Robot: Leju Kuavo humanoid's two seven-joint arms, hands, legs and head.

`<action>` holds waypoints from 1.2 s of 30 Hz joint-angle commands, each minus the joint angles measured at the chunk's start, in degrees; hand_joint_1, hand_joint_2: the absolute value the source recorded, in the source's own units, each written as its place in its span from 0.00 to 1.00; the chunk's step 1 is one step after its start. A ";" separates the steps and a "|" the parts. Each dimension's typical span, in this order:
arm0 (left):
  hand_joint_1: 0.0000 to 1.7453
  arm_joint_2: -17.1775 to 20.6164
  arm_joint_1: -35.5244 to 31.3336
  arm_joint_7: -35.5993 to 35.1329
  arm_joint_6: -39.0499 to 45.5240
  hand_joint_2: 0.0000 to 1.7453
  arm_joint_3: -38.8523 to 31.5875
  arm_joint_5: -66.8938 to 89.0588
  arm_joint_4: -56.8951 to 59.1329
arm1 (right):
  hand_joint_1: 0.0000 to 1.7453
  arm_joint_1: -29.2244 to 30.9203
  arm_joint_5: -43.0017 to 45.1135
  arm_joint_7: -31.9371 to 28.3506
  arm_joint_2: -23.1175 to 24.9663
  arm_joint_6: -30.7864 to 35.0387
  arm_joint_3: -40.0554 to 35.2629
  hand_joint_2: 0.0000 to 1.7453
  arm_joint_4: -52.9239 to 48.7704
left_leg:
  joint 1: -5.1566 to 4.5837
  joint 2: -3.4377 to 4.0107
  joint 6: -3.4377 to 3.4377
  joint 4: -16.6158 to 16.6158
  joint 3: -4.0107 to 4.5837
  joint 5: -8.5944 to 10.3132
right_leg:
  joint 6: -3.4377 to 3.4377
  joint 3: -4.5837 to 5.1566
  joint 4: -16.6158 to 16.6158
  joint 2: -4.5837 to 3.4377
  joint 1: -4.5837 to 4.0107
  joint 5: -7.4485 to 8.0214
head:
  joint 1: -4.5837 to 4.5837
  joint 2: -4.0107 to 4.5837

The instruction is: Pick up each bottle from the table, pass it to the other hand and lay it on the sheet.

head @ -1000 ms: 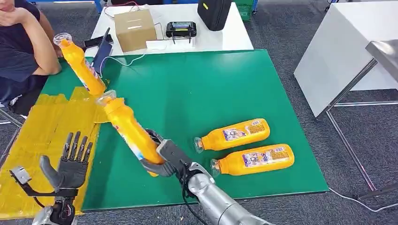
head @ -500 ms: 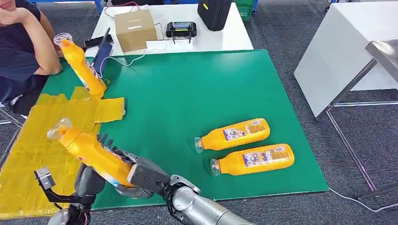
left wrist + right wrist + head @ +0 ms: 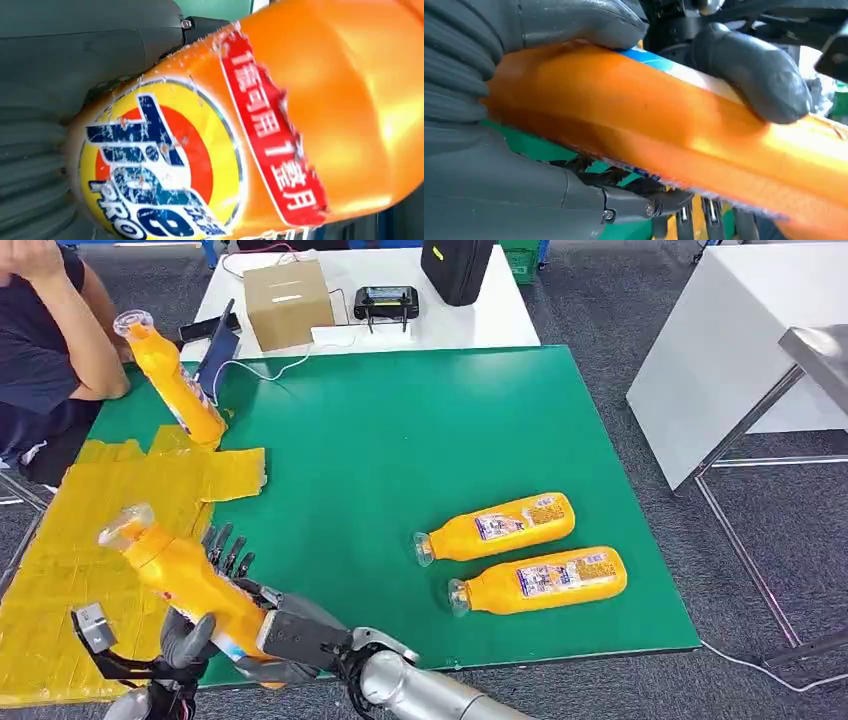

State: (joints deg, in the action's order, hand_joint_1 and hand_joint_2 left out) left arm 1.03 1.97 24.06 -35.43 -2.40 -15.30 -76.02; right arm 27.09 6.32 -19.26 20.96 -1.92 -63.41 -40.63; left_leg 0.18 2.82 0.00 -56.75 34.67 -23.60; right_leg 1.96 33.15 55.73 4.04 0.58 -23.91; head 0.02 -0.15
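Gripping bottle (image 3: pixel 190 585): right hand (image 3: pixel 290 635); left hand (image 3: pixel 195 625) fingers (image 3: pixel 222 548) partly hidden, grasp unclear

Held bottle (image 3: pixel 190 580): glossy orange plastic, printed label scuffed. Green mat (image 3: pixel 420 440): smooth, matt. Yellow sheet (image 3: pixel 90 530) left of mat: crinkled, slightly shiny. Right hand (image 3: pixel 290 635): matt grey plastic; forearm brushed metal. Cardboard box (image 3: pixel 287 302) beyond mat: matt paper.
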 commanded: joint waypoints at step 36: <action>1.00 5.63 -1.24 7.42 9.00 1.00 3.18 21.75 -1.90 | 1.00 3.08 -7.74 -1.88 -1.68 0.43 5.56 1.00 11.21 | 0.06 -0.28 -0.01 0.01 -0.13 -0.02 | -0.05 -0.16 -0.02 -0.16 0.00 -0.06 | 0.00 0.00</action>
State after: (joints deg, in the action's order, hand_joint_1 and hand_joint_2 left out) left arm 5.95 2.51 31.32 -27.04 0.96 5.53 -77.96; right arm 27.75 2.25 -20.39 20.72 -2.69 -65.50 -32.43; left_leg 0.18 2.83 0.00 -56.76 34.66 -23.60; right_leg 1.96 33.16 55.73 4.03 0.59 -23.91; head 0.02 -0.15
